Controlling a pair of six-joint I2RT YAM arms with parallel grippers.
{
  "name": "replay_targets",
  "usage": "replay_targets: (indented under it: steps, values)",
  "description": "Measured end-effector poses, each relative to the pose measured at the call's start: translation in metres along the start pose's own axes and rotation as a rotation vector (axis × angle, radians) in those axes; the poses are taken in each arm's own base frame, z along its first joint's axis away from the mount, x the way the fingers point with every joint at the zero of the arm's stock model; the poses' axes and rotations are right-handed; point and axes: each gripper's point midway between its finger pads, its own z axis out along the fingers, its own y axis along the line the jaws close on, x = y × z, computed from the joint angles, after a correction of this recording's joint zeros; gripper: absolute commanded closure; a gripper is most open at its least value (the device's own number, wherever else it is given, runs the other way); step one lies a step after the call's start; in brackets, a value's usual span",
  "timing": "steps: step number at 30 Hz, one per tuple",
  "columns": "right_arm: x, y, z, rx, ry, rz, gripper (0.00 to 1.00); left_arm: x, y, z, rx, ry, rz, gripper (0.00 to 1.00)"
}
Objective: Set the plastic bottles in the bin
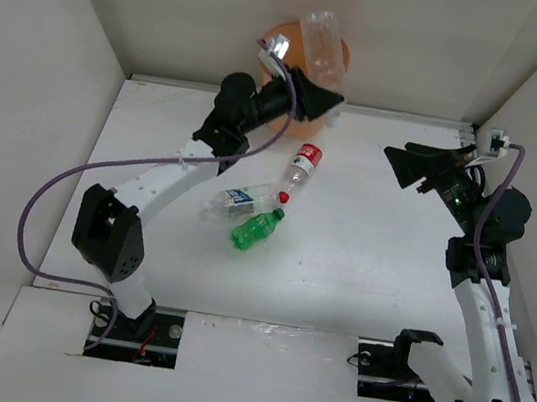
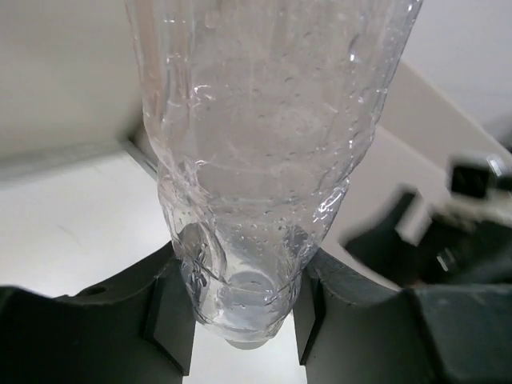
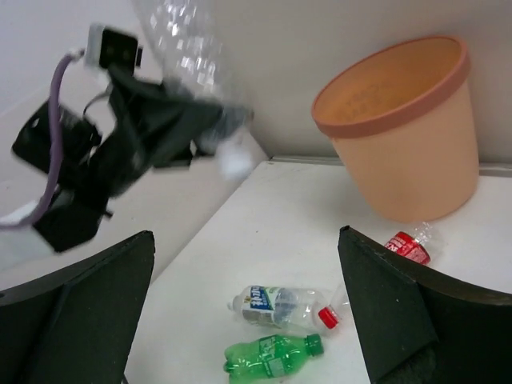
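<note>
Left tool [image 2: 244, 316] grips a clear bottle [image 1: 324, 43], seemingly above the bin [image 3: 400, 136], ready to drop; right tool [image 1: 417, 170] wide, empty.

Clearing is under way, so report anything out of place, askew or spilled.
Three bottles lie tipped on their sides mid-table: the red-label bottle, the blue-label bottle and the green bottle. The left tool holds a clear bottle by its cap end, tilted, near the upright bin. No spill or damage shows.
</note>
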Motion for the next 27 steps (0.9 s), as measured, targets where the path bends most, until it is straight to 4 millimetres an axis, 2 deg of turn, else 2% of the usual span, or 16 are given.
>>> replay_targets:
  steps: [3,5,8,11,14,15,17,19,20,23,27]
  values:
    - [-0.003,0.001,-0.007,0.001,-0.004,-0.031,0.0,-0.069,0.039,0.018,-0.094,-0.118,0.048,1.0]
    - [0.004,-0.002,-0.01,0.001,0.015,-0.033,0.0,-0.101,0.07,0.03,-0.157,-0.168,0.071,1.0]
    - [0.022,-0.012,-0.013,0.01,0.063,-0.015,0.0,-0.135,0.123,0.05,-0.267,-0.227,0.105,1.0]
    - [0.042,-0.02,-0.018,0.018,0.114,0.014,0.0,-0.14,0.178,0.063,-0.402,-0.266,0.139,1.0]
    - [0.058,-0.025,-0.023,0.022,0.148,0.036,0.0,-0.126,0.225,0.061,-0.558,-0.289,0.17,1.0]
    - [0.062,-0.026,-0.026,0.022,0.155,0.038,0.0,-0.122,0.237,0.059,-0.604,-0.296,0.18,0.96]
    - [0.069,-0.025,-0.031,0.022,0.162,0.039,0.0,-0.117,0.255,0.055,-0.678,-0.308,0.206,0.62]
    - [0.071,-0.023,-0.035,0.019,0.164,0.021,0.0,-0.119,0.266,0.052,-0.729,-0.318,0.237,0.19]
    - [0.072,-0.022,-0.036,0.017,0.166,0.012,0.0,-0.124,0.266,0.056,-0.731,-0.338,0.253,0.0]
    - [0.076,-0.023,-0.037,0.017,0.182,-0.009,0.0,-0.137,0.261,0.055,-0.744,-0.379,0.269,0.0]
    - [0.09,-0.034,-0.034,0.062,0.227,0.006,0.0,-0.16,0.245,0.055,-0.726,-0.431,0.292,0.0]
